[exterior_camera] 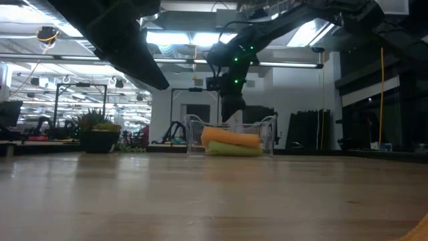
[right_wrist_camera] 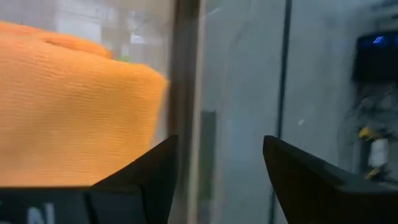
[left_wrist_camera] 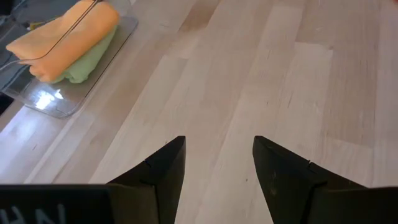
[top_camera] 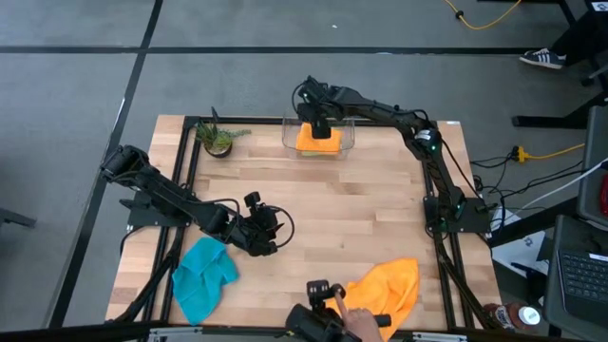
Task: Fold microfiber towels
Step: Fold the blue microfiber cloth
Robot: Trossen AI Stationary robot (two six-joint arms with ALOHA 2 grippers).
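— Which towel is nearer a tool?
— The teal towel (top_camera: 202,275), crumpled at the bench's (top_camera: 361,218) near left, just beside the left tool (top_camera: 271,231), which is part open and empty.
— And the right tool (top_camera: 320,126)?
— Part open, over the clear bin (top_camera: 348,141), above the folded orange towel (top_camera: 318,141) stacked on the green one (left_wrist_camera: 87,62). The loose orange towel (top_camera: 389,290) lies well apart from it.

From my station I see a wooden table (top_camera: 361,218) with a black frame. 1 clear plastic bin (top_camera: 344,142) sits at its far edge, and 1 small potted plant (top_camera: 218,139) stands near the far left corner. A laptop (top_camera: 579,271), I think, sits off the right side.
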